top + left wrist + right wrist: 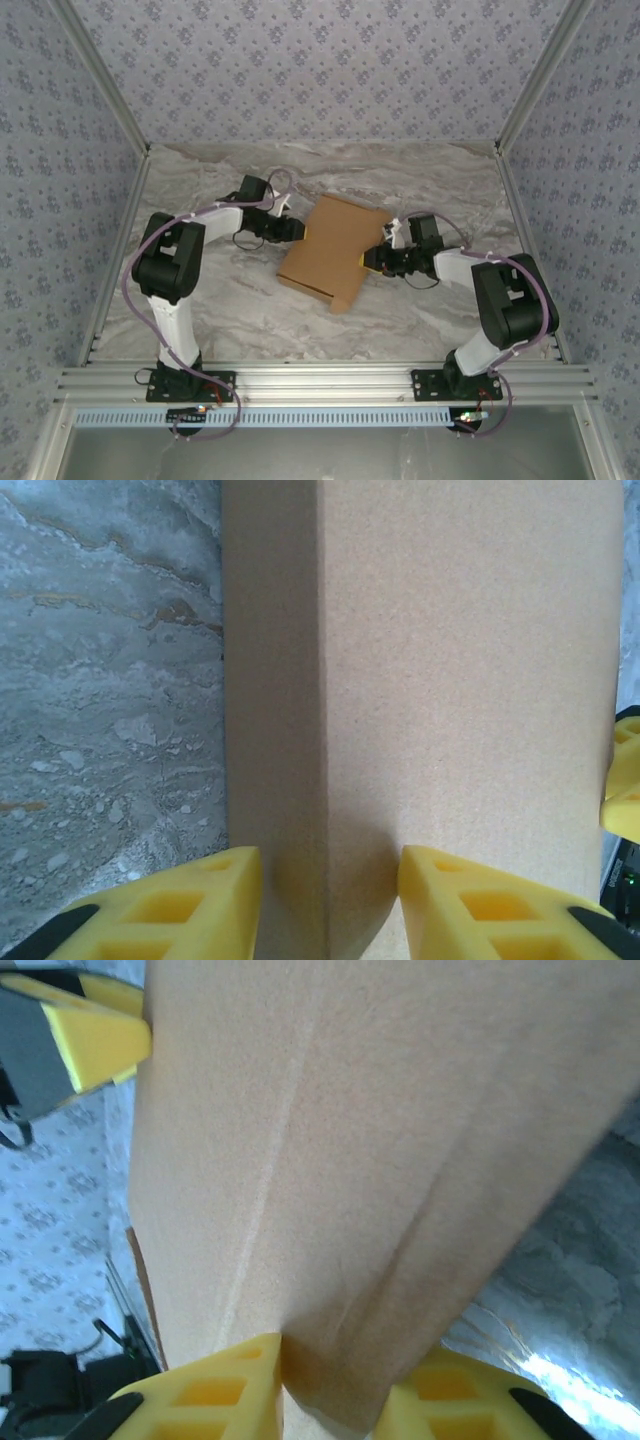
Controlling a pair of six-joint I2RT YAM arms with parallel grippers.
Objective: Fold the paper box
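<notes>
The paper box (330, 250) is plain brown cardboard, partly folded, lying aslant in the middle of the marble table (240, 300). My left gripper (300, 232) meets its left end. In the left wrist view the yellow fingers (190, 905) straddle a raised folded ridge of the paper box (450, 680), with the left gripper (330, 900) still closing on it. My right gripper (368, 260) is closing at the opposite end. In the right wrist view the right gripper (330, 1390) is closing on a creased flap of the paper box (350, 1160) between its pads.
Patterned walls (320, 60) and metal frame posts (110, 90) close in the table on three sides. A metal rail (320, 382) runs along the near edge by the arm bases. The other arm's yellow finger (625, 780) shows at the cardboard's far end.
</notes>
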